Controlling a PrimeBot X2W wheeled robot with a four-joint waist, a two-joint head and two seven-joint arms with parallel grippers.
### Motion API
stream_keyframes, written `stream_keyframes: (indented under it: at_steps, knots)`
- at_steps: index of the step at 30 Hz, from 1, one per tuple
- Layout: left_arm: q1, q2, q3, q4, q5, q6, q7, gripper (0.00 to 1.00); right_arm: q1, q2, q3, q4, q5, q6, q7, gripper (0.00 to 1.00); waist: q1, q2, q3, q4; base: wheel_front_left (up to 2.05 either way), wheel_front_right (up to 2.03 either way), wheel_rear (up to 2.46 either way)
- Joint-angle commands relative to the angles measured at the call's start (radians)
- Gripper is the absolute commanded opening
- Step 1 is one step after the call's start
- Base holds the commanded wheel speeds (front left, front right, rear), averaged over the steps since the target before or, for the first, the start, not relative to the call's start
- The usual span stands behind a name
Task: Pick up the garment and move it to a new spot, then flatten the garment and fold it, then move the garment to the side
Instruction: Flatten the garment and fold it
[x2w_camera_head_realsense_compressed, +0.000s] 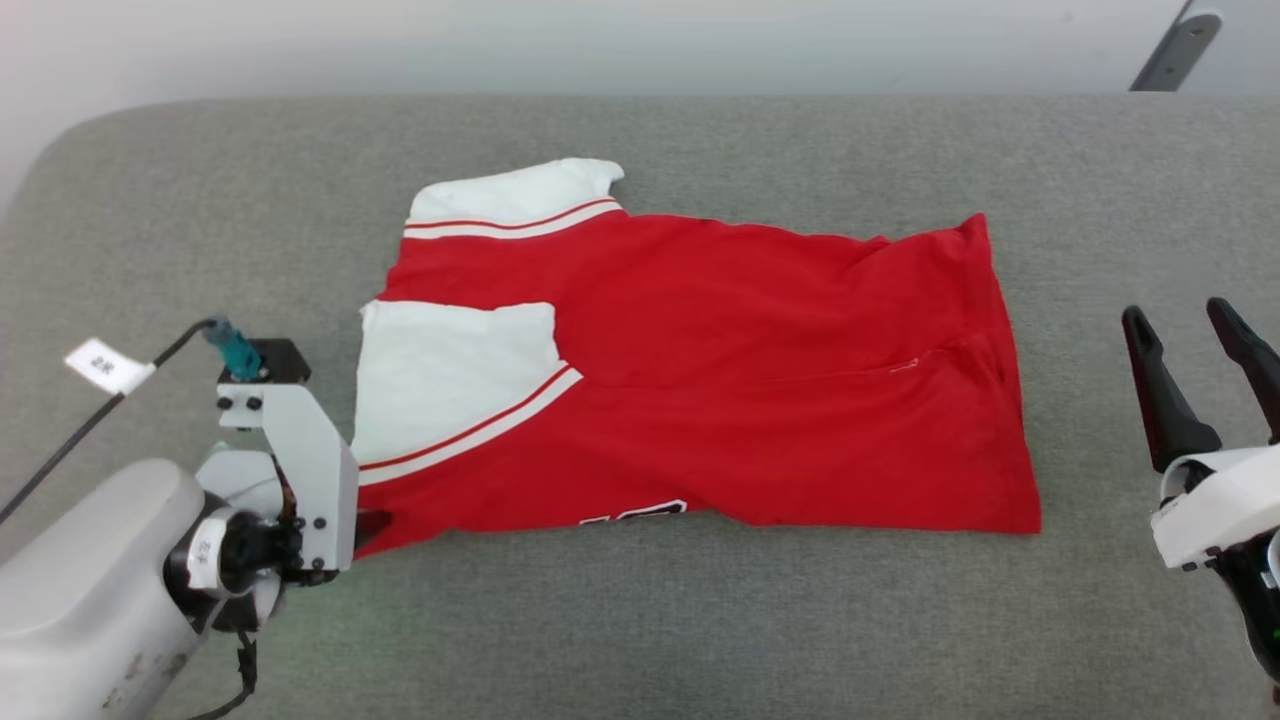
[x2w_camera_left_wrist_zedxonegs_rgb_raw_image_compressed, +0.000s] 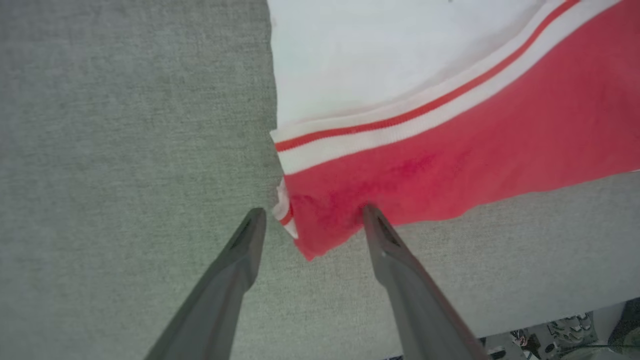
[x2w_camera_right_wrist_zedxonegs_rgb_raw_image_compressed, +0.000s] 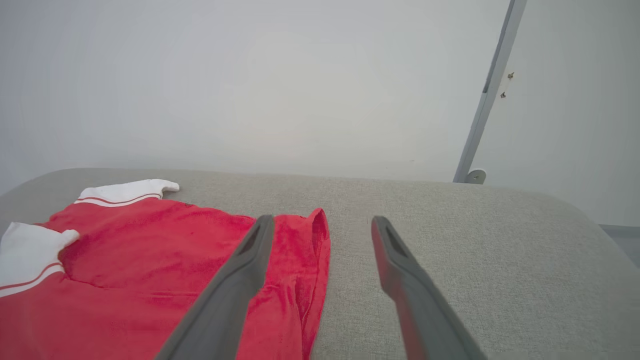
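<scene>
Left forearm (x2w_camera_head_realsense_compressed: 80, 580) comes in from the lower left, wrist (x2w_camera_head_realsense_compressed: 300, 450) bent so the left gripper (x2w_camera_left_wrist_zedxonegs_rgb_raw_image_compressed: 312, 210) pitches down. Its fingers (x2w_camera_left_wrist_zedxonegs_rgb_raw_image_compressed: 235, 280) are spread wide, nothing clamped. Right gripper (x2w_camera_head_realsense_compressed: 1178, 312) sits at lower right, fingers (x2w_camera_head_realsense_compressed: 1160, 400) pointing forward and up, likewise spread wide, empty.

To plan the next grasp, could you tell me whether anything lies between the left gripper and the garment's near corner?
Nothing visible does. The left gripper is open, its fingers on either side of that corner of the garment, with just grey table beside it.
</scene>
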Motion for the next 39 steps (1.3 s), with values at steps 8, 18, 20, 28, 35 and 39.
stream_keyframes:
  at_steps: [8, 18, 20, 28, 35, 39]
  knots:
    - [0.018, -0.04, -0.002, 0.139, -0.016, -0.051, -0.024, 1.0, 0.06, 0.044, -0.042, -0.073, -0.013, -0.002, 0.051, 1.0, 0.0, -0.0001, 0.012, -0.027, 0.0, 0.0, 0.0]
    - [0.008, -0.11, -0.012, 0.255, -0.039, -0.126, -0.022, 0.0, 0.114, 0.057, -0.029, -0.09, 0.027, -0.002, 0.201, 1.0, 0.0, -0.0001, 0.029, -0.022, 0.0, 0.0, 0.0]
    - [0.002, -0.115, -0.01, 0.268, -0.042, -0.137, -0.025, 0.0, 0.132, 0.051, -0.013, -0.087, 0.045, -0.002, 0.265, 1.0, 0.0, -0.0001, 0.034, -0.017, 0.0, 0.0, 0.0]
    - [-0.025, -0.139, -0.007, 0.294, -0.038, -0.157, -0.043, 0.0, 0.113, 0.048, 0.008, -0.045, 0.073, -0.002, 0.4, 1.0, 0.0, -0.0001, 0.055, -0.001, 0.0, 0.0, 0.0]
    - [-0.048, -0.156, -0.008, 0.311, -0.031, -0.175, -0.053, 0.0, 0.039, 0.045, 0.036, 0.074, 0.075, -0.002, 0.483, 1.0, 0.0, -0.0001, 0.077, 0.021, 0.0, 0.0, 0.0]
    - [-0.06, -0.166, -0.009, 0.318, -0.024, -0.184, -0.061, 0.0, -0.009, 0.039, 0.056, 0.156, 0.06, -0.002, 0.51, 1.0, 0.0, -0.0001, 0.086, 0.035, 0.0, 0.0, 0.0]
